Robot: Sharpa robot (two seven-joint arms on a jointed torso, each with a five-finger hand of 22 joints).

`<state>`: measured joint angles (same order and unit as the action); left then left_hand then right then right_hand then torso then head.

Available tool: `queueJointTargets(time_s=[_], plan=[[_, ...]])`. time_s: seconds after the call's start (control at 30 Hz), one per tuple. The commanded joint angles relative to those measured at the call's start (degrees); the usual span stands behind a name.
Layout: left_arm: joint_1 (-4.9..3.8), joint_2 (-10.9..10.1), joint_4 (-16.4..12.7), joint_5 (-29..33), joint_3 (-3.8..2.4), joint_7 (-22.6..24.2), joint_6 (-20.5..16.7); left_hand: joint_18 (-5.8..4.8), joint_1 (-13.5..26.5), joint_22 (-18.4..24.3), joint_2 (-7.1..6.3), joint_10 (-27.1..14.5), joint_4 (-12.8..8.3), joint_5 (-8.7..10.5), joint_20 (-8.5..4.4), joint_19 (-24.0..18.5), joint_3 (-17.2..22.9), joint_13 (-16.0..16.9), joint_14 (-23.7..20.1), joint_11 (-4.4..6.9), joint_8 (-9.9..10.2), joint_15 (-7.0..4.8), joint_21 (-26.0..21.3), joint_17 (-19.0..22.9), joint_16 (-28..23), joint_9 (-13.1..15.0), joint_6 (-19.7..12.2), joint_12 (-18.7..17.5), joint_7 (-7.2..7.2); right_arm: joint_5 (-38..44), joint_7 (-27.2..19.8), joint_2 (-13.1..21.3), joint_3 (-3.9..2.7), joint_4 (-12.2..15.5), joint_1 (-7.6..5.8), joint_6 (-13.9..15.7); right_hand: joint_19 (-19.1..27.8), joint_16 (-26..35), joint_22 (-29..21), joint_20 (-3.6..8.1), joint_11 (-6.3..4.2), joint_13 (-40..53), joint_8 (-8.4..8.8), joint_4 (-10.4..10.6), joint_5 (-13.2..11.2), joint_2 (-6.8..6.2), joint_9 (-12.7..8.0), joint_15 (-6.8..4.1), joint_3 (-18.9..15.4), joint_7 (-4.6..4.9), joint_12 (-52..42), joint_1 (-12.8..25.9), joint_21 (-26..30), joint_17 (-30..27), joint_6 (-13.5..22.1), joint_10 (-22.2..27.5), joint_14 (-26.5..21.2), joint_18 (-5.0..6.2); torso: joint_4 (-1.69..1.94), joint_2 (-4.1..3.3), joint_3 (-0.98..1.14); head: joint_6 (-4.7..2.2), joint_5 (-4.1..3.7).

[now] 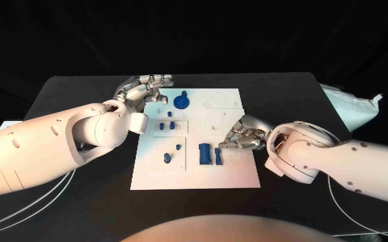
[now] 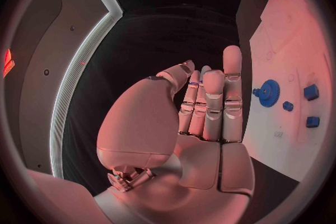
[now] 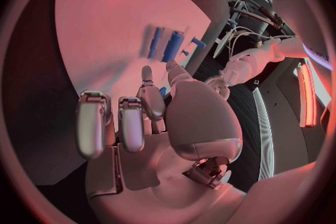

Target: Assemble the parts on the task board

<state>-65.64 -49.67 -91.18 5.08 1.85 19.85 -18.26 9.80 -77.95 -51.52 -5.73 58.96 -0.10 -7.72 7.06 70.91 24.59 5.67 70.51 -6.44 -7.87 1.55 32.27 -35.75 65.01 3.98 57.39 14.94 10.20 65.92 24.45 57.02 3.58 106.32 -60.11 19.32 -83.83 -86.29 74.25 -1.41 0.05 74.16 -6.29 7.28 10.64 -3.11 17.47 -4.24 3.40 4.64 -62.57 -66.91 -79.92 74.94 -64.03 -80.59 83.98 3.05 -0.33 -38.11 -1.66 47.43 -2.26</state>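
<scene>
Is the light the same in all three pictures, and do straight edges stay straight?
Head view: neutral light, task board bright white with straight edges. Left wrist view: reddish cast, board edge bent by the fisheye. Right wrist view: same pink cast on the right hand, edges bent too.

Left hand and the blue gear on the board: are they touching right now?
Apart. In the left wrist view the left hand holds nothing, and black table shows between its fingers and the blue gear on the task board.

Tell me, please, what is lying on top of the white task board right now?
On the task board lie a blue gear, small blue pieces and two blue bars. The right robot hand covers the board's right edge, hiding whatever is beneath.
</scene>
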Motion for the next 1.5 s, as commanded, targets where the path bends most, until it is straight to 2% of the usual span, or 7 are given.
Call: queueJointTargets(time_s=[0.03, 0.27, 0.73, 0.87, 0.9, 1.4, 1.5], plan=[[0.60, 0.5, 0.7, 0.8, -0.02, 0.9, 1.1, 0.57, 0.9, 0.4, -0.36, -0.5, 0.3, -0.22, 0.11, -1.5, -0.9, 0.0, -3.2, 0.01, -0.4, 0.21, -1.1, 4.4, -2.7, 0.0, -0.5, 0.8, 0.02, -17.7, -15.0, 0.0, -0.04, -2.5, -1.95, 3.3, 1.8, 2.5, -3.9, -0.90, 0.69, -3.7, 0.99, -0.5, 0.5, 0.92, -0.4, 0.82, -0.5, 0.86, 6.8, -1.7, 3.0, 5.3, 1.7, 3.1, 3.7, 1.34, -0.03, 1.09, -0.55, -0.64, -0.44], [1.68, 2.1, 4.2, 3.2, -0.02, 2.3, 1.0, 0.60, 2.3, 5.7, -0.64, -1.4, 1.6, 0.23, 1.43, -10.7, -4.9, -0.4, -12.7, -0.57, -1.3, 1.35, -9.7, 13.1, -15.5, -0.1, -1.2, 2.4, 0.23, -40.3, -29.8, -1.6, -0.07, -11.0, -5.52, 2.5, 10.8, 18.9, -23.9, -1.89, 1.81, -19.6, 2.34, -3.1, 0.6, 2.52, -1.0, 1.72, -0.1, 2.31, 31.0, -6.9, 19.3, -14.5, 4.9, 14.0, -2.4, 5.20, -0.40, 3.41, -1.42, -3.02, -0.49], [2.83, 4.6, 11.2, 2.7, -0.22, 6.2, -1.3, 0.71, -0.3, 24.1, 0.96, -2.8, 1.6, 0.28, 8.40, -26.6, -7.8, -2.1, -18.9, -3.41, 1.8, 7.23, -28.7, 29.0, -49.5, -0.3, -1.9, -4.4, 0.36, -57.6, -43.1, -9.6, -0.70, -27.5, -7.46, -4.9, 26.4, 77.5, -62.5, -10.96, 8.23, -61.2, 2.70, -6.4, -2.6, 2.94, -8.6, 10.57, 7.0, 6.05, 58.7, -12.3, 67.7, -61.8, 9.4, 19.5, -23.0, 7.82, -0.67, 6.11, -0.36, -8.64, 0.49], [2.65, 5.0, 12.0, 2.2, -0.30, 6.5, -2.5, 0.83, -0.5, 26.9, 1.30, -3.0, 1.4, 0.25, 8.85, -27.9, -8.7, -2.1, -18.5, -3.96, 2.9, 7.68, -28.6, 30.4, -52.7, -0.3, -1.8, -6.3, 0.09, -57.8, -44.3, -11.2, -0.83, -29.9, -7.49, -5.5, 22.4, 78.3, -63.9, -9.88, 7.82, -64.5, 2.64, -7.2, -2.5, 3.21, -9.5, 9.67, 8.2, 6.06, 58.7, -12.3, 68.4, -64.0, 8.3, 18.3, -18.7, 7.60, -0.61, 6.45, 0.05, -9.43, 0.74], [2.80, 4.6, 11.7, 2.5, -0.18, 4.1, -0.9, -2.94, 23.4, 33.9, 5.73, -19.8, 0.1, 2.32, 4.05, -40.6, -13.3, -5.7, -34.3, -0.52, 7.9, 4.83, -32.3, 35.8, -56.0, -4.0, -18.6, -8.6, -2.70, -54.5, -39.6, -10.6, -0.77, -29.0, -7.47, -2.2, 41.4, 80.6, -66.8, -6.65, 5.46, -66.9, 6.29, -7.3, -4.9, 3.11, -11.8, 4.24, 4.4, 2.82, 62.6, 11.5, 71.7, -66.9, 25.3, 37.4, -38.9, 4.15, -0.56, 5.86, -0.43, -8.71, 0.46], [4.45, 4.8, 5.2, -2.2, -1.21, 7.7, -16.2, -4.81, 47.9, 42.0, 5.73, -37.5, 0.1, 7.72, -0.96, -54.4, -18.4, -5.7, -50.6, 6.44, 7.9, -1.55, -32.3, 35.8, -60.2, -4.0, -36.1, -14.9, -10.20, -61.1, -48.0, -11.6, -2.39, -21.7, -3.20, 13.3, 60.3, 86.3, -70.2, -2.96, -0.05, -74.2, 6.29, -7.3, -10.6, 3.11, -17.5, 4.24, 1.1, -0.53, 62.6, 36.4, 75.5, -70.7, 42.7, 56.7, -59.0, 1.89, 0.33, 6.93, 1.65, -13.03, 2.25], [4.93, 4.9, 3.4, -3.5, -1.51, 8.7, -20.7, -5.42, 51.7, 43.2, 5.73, -40.3, 0.1, 7.72, -1.75, -56.5, -19.2, -5.7, -53.1, 6.44, 7.9, -1.55, -32.3, 35.8, -60.9, -4.0, -38.8, -14.9, -10.20, -63.2, -50.7, -11.9, -2.90, -19.4, -1.83, 18.3, 63.4, 86.3, -74.2, 1.41, -0.05, -74.2, 6.29, -7.3, -10.6, 3.11, -17.5, 4.24, -3.4, -4.64, 62.6, 40.4, 79.9, -74.9, 45.4, 59.8, -62.2, 1.26, 0.33, 6.93, 1.66, -13.05, 2.26]])
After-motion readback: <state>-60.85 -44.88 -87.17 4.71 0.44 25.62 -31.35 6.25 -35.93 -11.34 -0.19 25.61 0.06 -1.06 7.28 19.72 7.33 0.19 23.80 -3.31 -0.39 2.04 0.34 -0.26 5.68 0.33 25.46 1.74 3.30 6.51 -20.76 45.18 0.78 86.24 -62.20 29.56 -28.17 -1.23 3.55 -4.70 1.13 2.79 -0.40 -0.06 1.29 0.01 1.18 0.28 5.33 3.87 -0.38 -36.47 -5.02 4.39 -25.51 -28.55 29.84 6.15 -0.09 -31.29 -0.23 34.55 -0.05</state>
